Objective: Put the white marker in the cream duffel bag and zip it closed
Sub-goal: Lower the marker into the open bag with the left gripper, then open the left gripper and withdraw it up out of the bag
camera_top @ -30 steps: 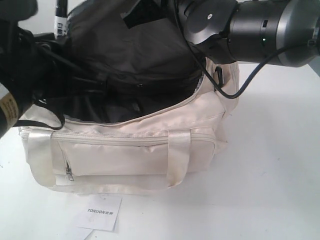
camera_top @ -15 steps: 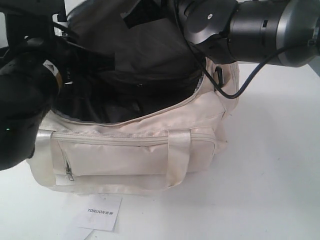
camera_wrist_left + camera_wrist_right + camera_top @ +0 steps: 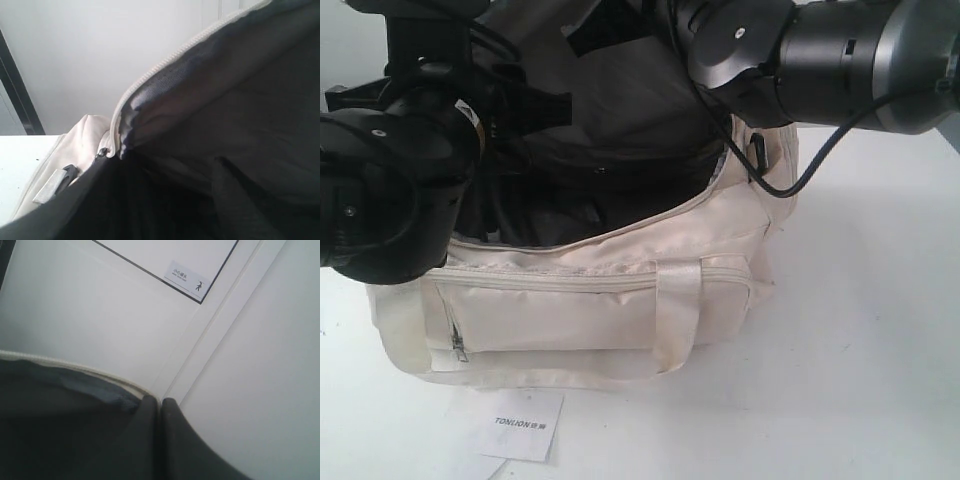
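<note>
The cream duffel bag (image 3: 570,320) lies on the white table with its top open and the black lining showing. Its curved flap (image 3: 620,110) stands raised. In the right wrist view my right gripper (image 3: 160,402) is shut at the flap's zip edge (image 3: 75,365), pinching it. My left arm (image 3: 390,190) reaches down into the bag's opening, and its fingers are hidden in the dark inside. The left wrist view shows the flap's underside (image 3: 225,100) and the zip slider (image 3: 102,152). The white marker is hidden.
A white "TONLION" card (image 3: 520,423) lies on the table in front of the bag. My right arm (image 3: 820,50) hangs over the bag's far right end, with a black cable (image 3: 800,185) looping down beside it. A black end ring (image 3: 52,182) sits outside the bag.
My left arm has swung in from the left and gone down into the bag's opening. The white thing upright above the bag is no longer seen. The right arm and flap are unmoved.
</note>
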Tool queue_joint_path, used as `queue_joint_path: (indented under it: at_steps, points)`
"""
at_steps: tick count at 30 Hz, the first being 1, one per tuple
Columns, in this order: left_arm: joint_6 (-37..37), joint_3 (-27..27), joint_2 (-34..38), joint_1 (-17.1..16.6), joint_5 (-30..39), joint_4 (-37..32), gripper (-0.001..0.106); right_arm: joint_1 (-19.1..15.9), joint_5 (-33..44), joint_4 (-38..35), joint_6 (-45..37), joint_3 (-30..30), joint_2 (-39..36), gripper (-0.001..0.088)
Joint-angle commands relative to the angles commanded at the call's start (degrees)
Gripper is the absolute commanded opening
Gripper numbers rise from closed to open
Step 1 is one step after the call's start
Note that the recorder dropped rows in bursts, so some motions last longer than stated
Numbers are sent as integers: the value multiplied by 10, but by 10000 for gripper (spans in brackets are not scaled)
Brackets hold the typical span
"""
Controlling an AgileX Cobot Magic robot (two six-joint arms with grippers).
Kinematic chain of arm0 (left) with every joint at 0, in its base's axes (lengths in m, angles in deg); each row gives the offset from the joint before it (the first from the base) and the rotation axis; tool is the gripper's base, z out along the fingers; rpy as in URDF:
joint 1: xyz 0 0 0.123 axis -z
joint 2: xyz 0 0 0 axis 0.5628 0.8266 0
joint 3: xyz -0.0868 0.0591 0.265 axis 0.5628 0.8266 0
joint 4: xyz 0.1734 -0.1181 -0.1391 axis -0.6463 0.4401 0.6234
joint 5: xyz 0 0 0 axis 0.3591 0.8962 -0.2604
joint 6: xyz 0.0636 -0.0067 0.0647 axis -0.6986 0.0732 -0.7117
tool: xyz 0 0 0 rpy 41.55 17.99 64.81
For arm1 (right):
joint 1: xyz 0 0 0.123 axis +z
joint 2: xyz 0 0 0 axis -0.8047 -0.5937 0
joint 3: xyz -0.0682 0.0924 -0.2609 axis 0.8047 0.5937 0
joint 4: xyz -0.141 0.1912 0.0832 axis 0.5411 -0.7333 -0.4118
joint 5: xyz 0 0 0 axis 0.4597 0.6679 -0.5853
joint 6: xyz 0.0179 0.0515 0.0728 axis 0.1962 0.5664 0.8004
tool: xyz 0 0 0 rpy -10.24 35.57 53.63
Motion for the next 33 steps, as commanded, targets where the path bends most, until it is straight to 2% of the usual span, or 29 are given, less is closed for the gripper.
queue_joint_path:
  at_steps: [3,5,8,10,12,16,18,21,24,29,33]
  points:
    - [-13,0,0,0,0,0,600,0,0,0,0,0,0,0]
    - [-56,0,-4,0,-1,0,507,0,0,0,0,0,0,0]
    - [-167,1,-17,0,0,31,306,0,0,0,0,0,0,0]
    - [-239,1,-31,0,6,62,134,0,0,0,0,0,0,0]
    - [-288,1,-43,0,23,78,2,0,0,0,0,0,0,0]
    - [-347,1,-68,-6,79,76,0,0,0,0,0,0,0,0]
    - [-373,4,-85,-16,78,76,0,0,0,0,0,0,0,0]
    - [-371,14,-111,-37,60,69,0,0,1,0,0,0,0,0]
    - [-371,31,-141,-63,5,69,0,0,1,0,0,0,0,0]
    - [-370,69,-199,-121,-144,48,0,0,1,0,0,0,0,0]
    - [-370,85,-237,-156,-238,48,0,0,1,0,0,0,0,0]
